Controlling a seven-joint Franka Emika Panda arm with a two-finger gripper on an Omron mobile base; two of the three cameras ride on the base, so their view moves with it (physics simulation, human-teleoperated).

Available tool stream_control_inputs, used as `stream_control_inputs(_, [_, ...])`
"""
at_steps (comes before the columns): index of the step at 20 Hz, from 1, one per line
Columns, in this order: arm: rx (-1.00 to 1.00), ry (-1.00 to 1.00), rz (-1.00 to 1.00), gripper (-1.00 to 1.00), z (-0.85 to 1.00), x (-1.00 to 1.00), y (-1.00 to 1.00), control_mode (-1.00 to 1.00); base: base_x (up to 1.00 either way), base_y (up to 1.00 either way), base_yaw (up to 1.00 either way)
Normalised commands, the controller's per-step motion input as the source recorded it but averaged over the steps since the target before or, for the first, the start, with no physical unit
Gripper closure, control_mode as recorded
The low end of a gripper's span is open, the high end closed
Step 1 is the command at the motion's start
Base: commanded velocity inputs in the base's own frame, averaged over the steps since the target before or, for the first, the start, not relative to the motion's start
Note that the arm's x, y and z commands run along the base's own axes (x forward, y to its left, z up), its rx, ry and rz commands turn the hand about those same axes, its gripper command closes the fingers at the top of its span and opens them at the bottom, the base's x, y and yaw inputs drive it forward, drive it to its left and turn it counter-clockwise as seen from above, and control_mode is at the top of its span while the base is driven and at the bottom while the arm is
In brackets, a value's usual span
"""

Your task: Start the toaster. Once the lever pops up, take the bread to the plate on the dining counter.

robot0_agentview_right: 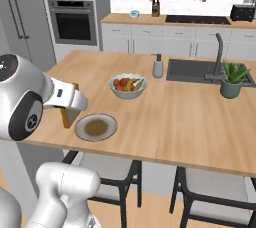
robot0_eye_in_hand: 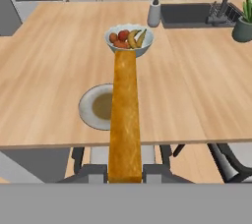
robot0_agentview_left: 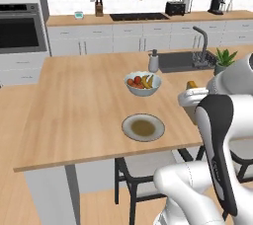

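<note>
With the boxy black toaster (robot0_agentview_left: 175, 8) far back on the rear worktop, the gripper (robot0_eye_in_hand: 125, 173) grasps the golden-tan bread slice (robot0_eye_in_hand: 124, 120) above the light wooden tabletop (robot0_eye_in_hand: 59, 95), leaving only placement on the round grey-rimmed plate (robot0_eye_in_hand: 91, 107).

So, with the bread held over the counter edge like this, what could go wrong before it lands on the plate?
1. The bread is gripped only at its upper edge by the closed fingers, so it could tilt or slip out.
2. The plate sits close to the counter edge; an early release may drop the bread to the floor.
3. The fruit bowl stands just behind the plate, so overshooting could knock it.
</note>
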Motion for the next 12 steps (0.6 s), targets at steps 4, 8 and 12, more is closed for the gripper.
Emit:
stream_control_inputs(4, [0.0, 0.0, 0.0, 1.0, 0.0, 0.0, 0.0, 1.0, 0.29, 0.0, 0.0])
stream_control_inputs(8, [0.01, 0.0, 0.02, 1.0, -0.18, 0.24, 0.0, -1.0, 0.11, 0.0, 0.0])
stream_control_inputs(12, [0.04, 0.08, 0.27, 1.0, -0.65, 0.91, 0.0, -1.0, 0.0, 0.0, 0.0])
